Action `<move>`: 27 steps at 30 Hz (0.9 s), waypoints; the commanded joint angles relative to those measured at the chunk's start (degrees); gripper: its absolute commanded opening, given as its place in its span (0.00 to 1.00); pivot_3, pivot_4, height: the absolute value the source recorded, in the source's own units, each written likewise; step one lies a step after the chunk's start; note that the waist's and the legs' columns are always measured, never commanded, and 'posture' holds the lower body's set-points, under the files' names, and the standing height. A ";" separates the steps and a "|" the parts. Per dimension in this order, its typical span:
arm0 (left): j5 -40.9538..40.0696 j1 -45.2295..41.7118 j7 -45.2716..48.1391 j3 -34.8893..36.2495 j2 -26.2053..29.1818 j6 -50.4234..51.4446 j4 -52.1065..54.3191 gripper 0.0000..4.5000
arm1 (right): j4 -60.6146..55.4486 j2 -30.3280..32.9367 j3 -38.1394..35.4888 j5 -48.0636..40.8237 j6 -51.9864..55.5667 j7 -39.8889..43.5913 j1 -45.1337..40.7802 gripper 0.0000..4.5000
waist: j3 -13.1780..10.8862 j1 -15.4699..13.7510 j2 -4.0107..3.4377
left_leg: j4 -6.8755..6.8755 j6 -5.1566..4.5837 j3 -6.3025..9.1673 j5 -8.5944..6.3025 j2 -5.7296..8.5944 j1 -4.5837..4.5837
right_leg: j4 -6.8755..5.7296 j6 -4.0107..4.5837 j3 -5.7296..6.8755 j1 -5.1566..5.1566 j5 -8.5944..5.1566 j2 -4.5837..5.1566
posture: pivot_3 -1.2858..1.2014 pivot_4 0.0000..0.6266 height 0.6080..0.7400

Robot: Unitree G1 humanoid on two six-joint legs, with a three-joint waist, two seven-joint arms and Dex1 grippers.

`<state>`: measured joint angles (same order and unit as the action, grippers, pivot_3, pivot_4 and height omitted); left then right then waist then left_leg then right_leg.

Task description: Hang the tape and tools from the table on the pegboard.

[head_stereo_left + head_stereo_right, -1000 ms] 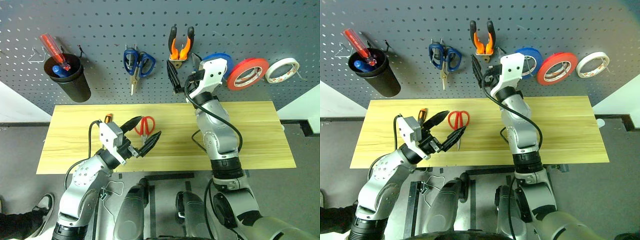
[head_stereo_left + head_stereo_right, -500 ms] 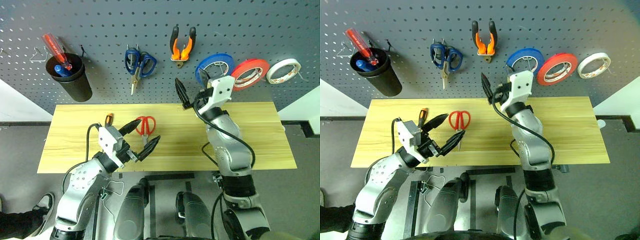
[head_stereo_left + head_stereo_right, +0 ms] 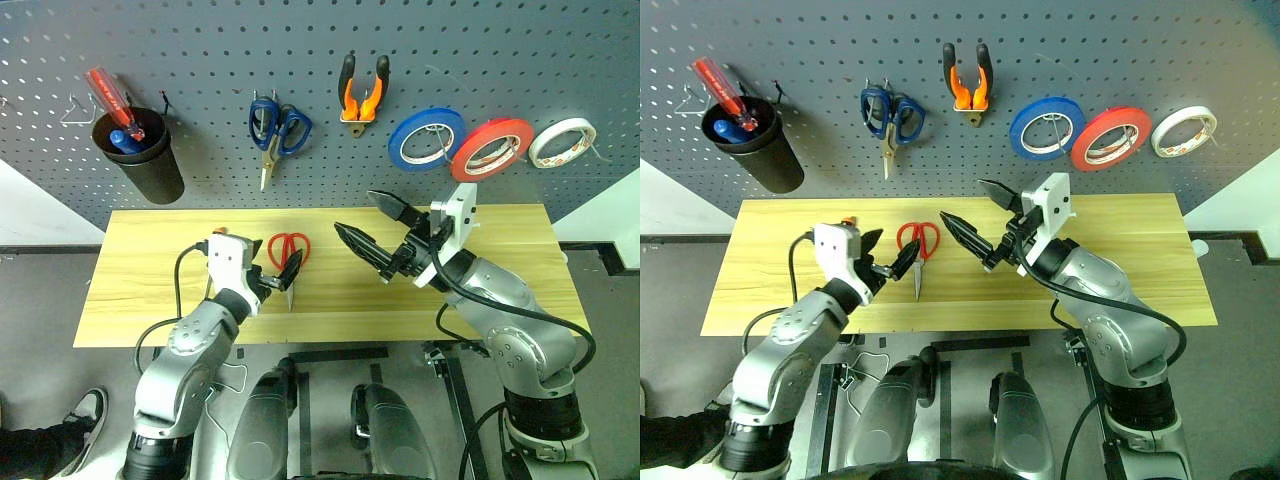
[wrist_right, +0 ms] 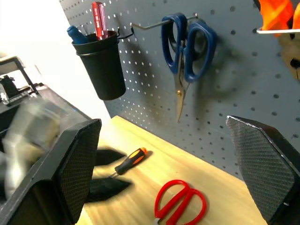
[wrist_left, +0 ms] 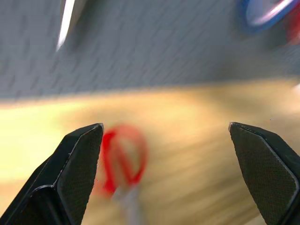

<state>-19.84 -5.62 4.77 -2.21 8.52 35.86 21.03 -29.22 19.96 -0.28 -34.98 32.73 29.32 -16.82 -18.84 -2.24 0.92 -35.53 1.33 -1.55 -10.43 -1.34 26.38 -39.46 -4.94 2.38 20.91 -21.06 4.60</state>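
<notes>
Dark grey pegboard (image 3: 200, 50) already carries the pliers (image 3: 362, 92) and the red tape (image 3: 493, 149), hung between a blue roll (image 3: 425, 139) and a white roll (image 3: 563, 142). Below it, on the table (image 3: 520, 290), two of the tools are left: the red-handled scissors (image 3: 289, 256) and the small orange-handled screwdriver (image 4: 130, 161).

The scissors lie near the middle of the tabletop, a little toward its left end, long axis running front to back: the red loops point toward the pegboard side, the blades toward the front edge. The left gripper (image 3: 265, 277) sits just beside them on their left, fingers spread wide and empty, one tip close to the handles. The right gripper (image 3: 385, 235) hovers above the middle of the tabletop, also wide and empty, well apart from the scissors.

So the left arm is the nearer, and the scissors look like its target. Its spread fingers would need to straddle the handles across their narrow width.

The screwdriver lies toward the back left, past the left gripper.
</notes>
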 commanded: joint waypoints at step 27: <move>10.47 -12.44 -21.33 -0.63 -18.12 12.39 -23.01 1.00 | -9.45 -1.17 2.47 -1.29 3.04 -7.33 3.90 0.99 | -0.01 0.09 0.06 | -0.22 0.23 0.03 0.12 0.01 0.05 | 0.00 -0.04 0.04 -0.08 0.02 0.05 | 0.53 0.52 0.80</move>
<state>-10.17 -19.38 -16.52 -1.86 -6.62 48.89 -1.20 -35.33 18.90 2.81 -35.16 36.05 22.27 -13.46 -18.85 -2.15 0.98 -35.75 1.55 -1.52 -10.31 -1.33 26.43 -39.46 -4.98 2.42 20.83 -21.05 4.65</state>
